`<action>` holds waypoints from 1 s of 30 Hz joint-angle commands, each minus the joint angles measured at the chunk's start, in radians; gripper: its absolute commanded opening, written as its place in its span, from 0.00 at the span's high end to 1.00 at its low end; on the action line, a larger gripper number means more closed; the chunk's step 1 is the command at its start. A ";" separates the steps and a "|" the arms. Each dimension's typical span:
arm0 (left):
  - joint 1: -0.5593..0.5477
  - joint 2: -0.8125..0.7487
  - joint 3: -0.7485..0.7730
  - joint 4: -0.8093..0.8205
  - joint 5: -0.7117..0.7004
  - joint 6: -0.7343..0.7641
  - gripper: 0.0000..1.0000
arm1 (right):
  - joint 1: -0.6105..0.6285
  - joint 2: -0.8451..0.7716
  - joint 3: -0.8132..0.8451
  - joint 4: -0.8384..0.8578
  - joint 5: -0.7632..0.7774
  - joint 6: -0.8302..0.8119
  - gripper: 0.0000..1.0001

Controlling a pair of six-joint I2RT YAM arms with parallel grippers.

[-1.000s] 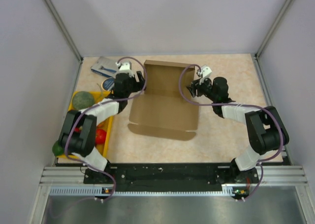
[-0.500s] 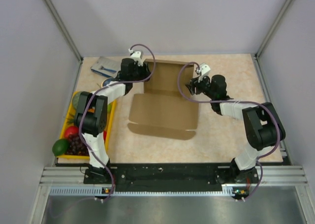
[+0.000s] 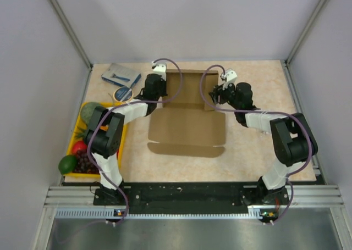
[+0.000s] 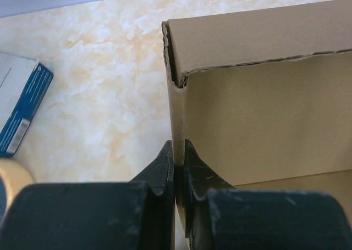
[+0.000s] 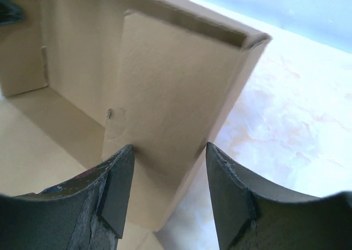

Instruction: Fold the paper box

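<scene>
plain brown paper box [image 3: 187,126] sits centre of worktop [image 3: 258,151], far walls up. left fingers [image 4: 164,167] pinch its left wall; right fingers [image 5: 118,184] spread, straddling the right wall. blue packet [image 3: 121,74] label unreadable.

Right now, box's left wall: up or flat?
Up. Left wall of the paper box stands vertical, pinched by the left hand.

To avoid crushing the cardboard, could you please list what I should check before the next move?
1. Left gripper shut on the box's left wall: ok.
2. Right gripper astride the right wall: ok.
3. Right gripper closed on that wall: not ok, jaws open.
4. Tape and packet apart from the box: ok.
5. Back-left corner fully tucked: cannot tell.
</scene>
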 commanded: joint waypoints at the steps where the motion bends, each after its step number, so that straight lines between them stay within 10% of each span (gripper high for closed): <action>1: -0.040 -0.146 -0.157 0.160 -0.039 0.042 1.00 | 0.008 -0.044 0.026 -0.015 0.100 0.041 0.45; 15: -0.066 -0.452 -0.479 0.209 0.051 -0.156 1.00 | 0.150 -0.117 -0.044 -0.118 0.160 -0.051 0.44; 21: -0.171 -0.564 -0.534 0.209 -0.126 -0.137 1.00 | 0.213 -0.208 -0.133 -0.151 0.367 0.034 0.59; 30: -0.237 -0.630 -0.586 0.198 -0.269 -0.128 1.00 | 0.278 -0.327 -0.190 -0.286 0.528 0.106 0.55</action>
